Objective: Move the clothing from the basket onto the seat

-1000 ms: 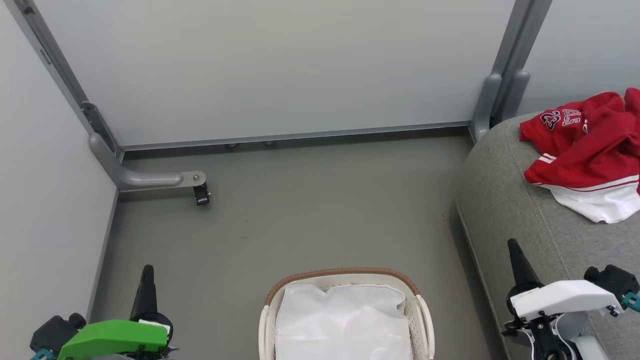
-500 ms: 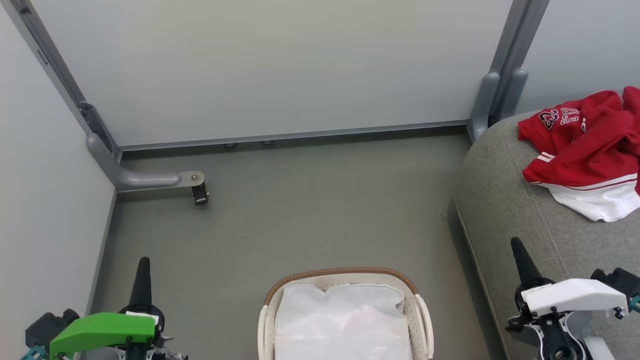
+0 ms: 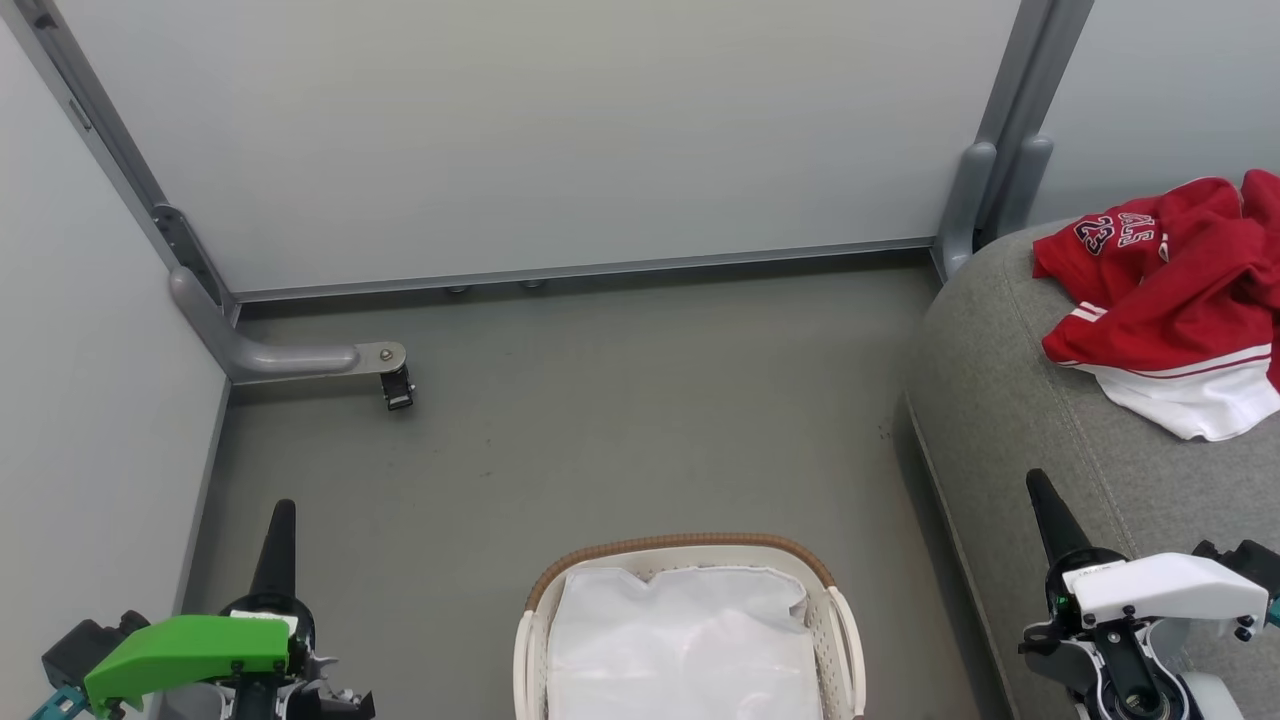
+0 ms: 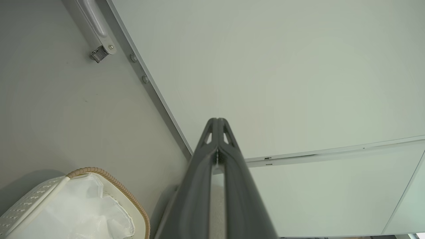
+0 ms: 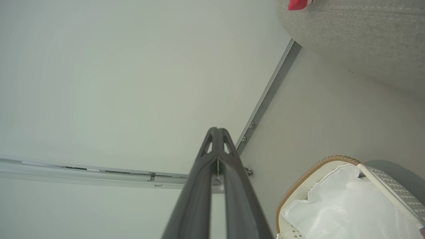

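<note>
The red and white clothing (image 3: pixel 1175 295) with the number 23 lies in a heap on the grey seat (image 3: pixel 1010 390) at the right; a red scrap of clothing (image 5: pixel 298 4) shows on the seat (image 5: pixel 358 36) in the right wrist view. The white basket (image 3: pixel 680 548) with a brown rim stands on the floor at the bottom centre, and only its white liner shows inside. The basket (image 4: pixel 109 184) and basket (image 5: pixel 315 169) also show in the wrist views. My left gripper (image 3: pixel 279 515) (image 4: pixel 217 121) is shut and holds nothing, left of the basket. My right gripper (image 3: pixel 1036 483) (image 5: pixel 217 130) is shut and holds nothing, over the seat's front edge.
Pale partition walls (image 3: pixel 560 130) enclose the grey floor (image 3: pixel 620 420) at the back and left. A grey support foot with a small caster (image 3: pixel 398 385) juts out at the back left. A grey post (image 3: pixel 1000 150) stands beside the seat.
Both grippers have moved slightly toward the top of the head view, the left one more. The camera has shifted a little. Clothing and basket stay put.
</note>
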You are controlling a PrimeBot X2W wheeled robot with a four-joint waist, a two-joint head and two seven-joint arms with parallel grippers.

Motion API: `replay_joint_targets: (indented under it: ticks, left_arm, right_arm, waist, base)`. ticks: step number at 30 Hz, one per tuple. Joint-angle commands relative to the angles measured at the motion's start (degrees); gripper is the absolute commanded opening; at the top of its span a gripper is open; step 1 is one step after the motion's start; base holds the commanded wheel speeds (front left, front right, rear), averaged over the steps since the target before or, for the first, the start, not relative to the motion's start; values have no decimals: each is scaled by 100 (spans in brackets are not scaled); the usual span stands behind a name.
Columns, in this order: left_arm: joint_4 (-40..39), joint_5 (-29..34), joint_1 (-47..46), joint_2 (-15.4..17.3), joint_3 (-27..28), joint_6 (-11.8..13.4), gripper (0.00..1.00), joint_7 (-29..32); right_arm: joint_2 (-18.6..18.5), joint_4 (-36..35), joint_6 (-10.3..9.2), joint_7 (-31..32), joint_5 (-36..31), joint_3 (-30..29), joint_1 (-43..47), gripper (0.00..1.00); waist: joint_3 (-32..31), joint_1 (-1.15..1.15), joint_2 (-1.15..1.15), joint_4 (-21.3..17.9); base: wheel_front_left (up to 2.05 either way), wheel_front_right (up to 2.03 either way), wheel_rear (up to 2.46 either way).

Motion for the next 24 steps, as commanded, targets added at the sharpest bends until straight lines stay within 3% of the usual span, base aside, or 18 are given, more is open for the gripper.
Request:
replay_joint_targets:
  ticks: [1, 24]
  left_arm:
    - [-55, -115, -152, 40, 46, -25, 0, 48]
    - [-52, -1000, -278, 42, 178, -52, 0, 311]
  right_arm:
    - [-32, -57, -2, 45, 149, -32, -103, 0]
    - [-40, -99, -2, 314, 1149, -171, -99, 0]
  waist:
    - [1, 0, 47, -3]
    - [19, 0, 59, -44]
  base:
    - [0, 0, 0]
    - [0, 0, 0]
